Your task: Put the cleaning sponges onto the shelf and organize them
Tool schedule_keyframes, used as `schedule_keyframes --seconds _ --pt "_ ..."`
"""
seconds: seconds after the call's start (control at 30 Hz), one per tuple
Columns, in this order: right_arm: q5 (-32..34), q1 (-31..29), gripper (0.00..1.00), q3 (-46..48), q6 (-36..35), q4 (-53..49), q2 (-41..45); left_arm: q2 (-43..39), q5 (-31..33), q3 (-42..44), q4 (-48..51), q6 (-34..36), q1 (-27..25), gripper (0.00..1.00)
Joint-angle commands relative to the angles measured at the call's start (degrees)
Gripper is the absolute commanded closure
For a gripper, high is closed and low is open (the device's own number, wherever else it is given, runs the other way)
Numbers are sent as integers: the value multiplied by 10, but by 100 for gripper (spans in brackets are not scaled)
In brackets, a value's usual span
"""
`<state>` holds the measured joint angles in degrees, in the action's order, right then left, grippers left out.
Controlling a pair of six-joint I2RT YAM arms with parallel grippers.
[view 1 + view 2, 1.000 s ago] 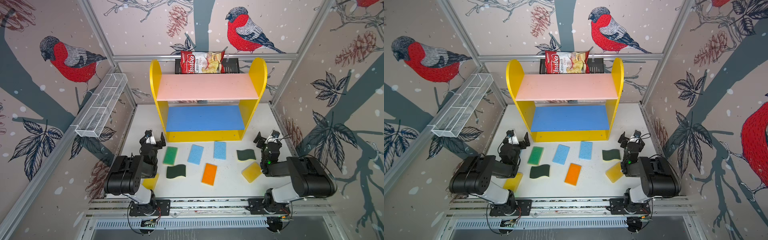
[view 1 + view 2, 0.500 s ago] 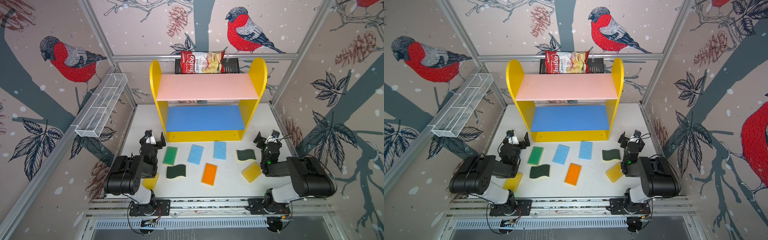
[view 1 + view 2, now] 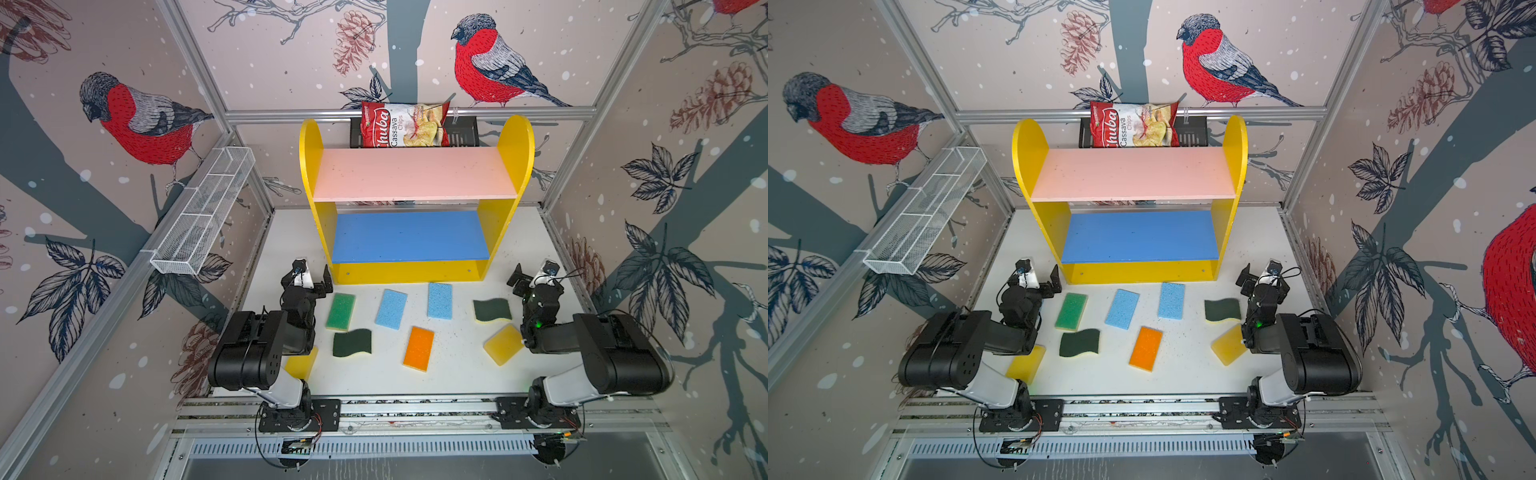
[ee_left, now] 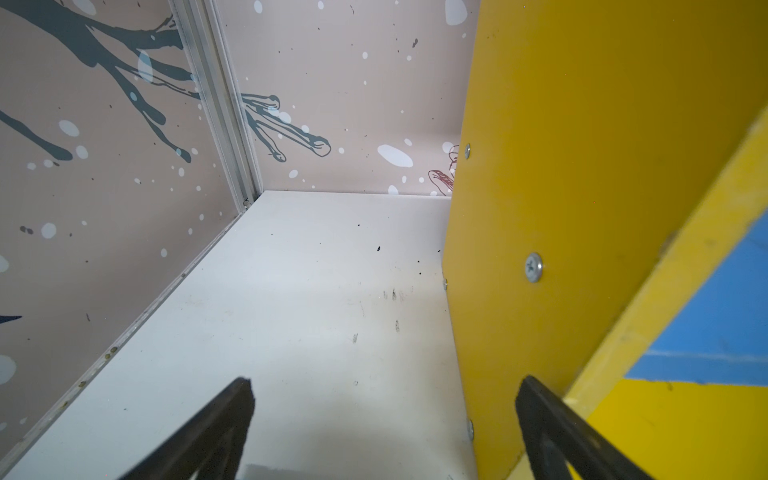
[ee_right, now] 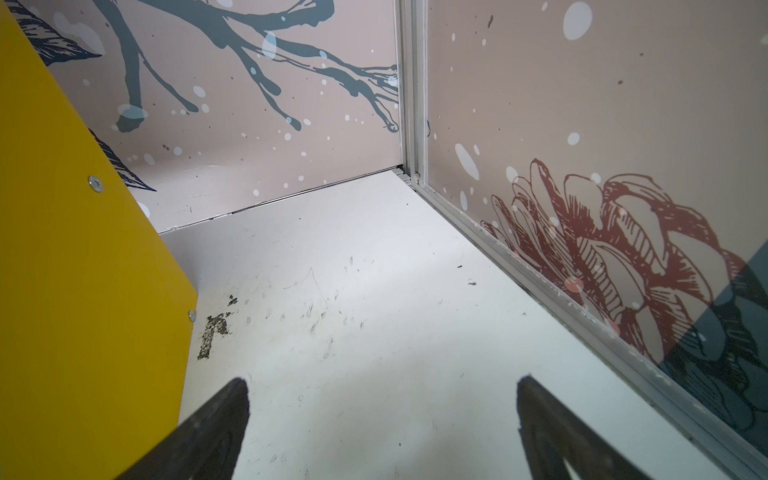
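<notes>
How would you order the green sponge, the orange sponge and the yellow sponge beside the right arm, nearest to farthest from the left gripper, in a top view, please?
1. Green sponge, just beside the left gripper, on the left.
2. Orange sponge, mid-table, toward the front.
3. Yellow sponge, far right, beside the right arm.

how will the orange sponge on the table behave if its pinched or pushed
The orange sponge looks like thin foam, so it is probably light and would squash or bend under a pinch rather than stay stiff. It lies flat on the white table, so it should not roll or tip; a push would likely just slide it.
</notes>
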<state>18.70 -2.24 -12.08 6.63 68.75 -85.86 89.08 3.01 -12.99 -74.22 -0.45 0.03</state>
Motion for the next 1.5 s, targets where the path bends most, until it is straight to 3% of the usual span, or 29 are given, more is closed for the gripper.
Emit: schedule_keyframes --seconds 0.0,0.6,0.7,0.93,1.13,1.23,1.3,1.47 --pt "7 0 0 -1 7 19 2 0 -7 -2 -6 5 0 1" --pt "9 -2 0 0 7 23 2 -4 0 -2 -5 3 0 2" --pt "28 -2 0 -13 18 -19 20 -29 15 0 11 -3 0 2" --pt "50 -20 0 -15 2 -12 15 -112 77 -39 160 -36 0 2" --pt "54 -24 0 -13 -2 -6 17 -164 84 -93 313 -66 0 2" --pt "70 -18 0 -38 3 -39 20 -181 80 -87 312 -70 0 2" --pt "28 3 0 -79 23 -156 50 -189 79 -82 308 -70 0 2" --pt "41 4 0 -80 25 -181 91 -187 102 -89 343 -95 -1 2"
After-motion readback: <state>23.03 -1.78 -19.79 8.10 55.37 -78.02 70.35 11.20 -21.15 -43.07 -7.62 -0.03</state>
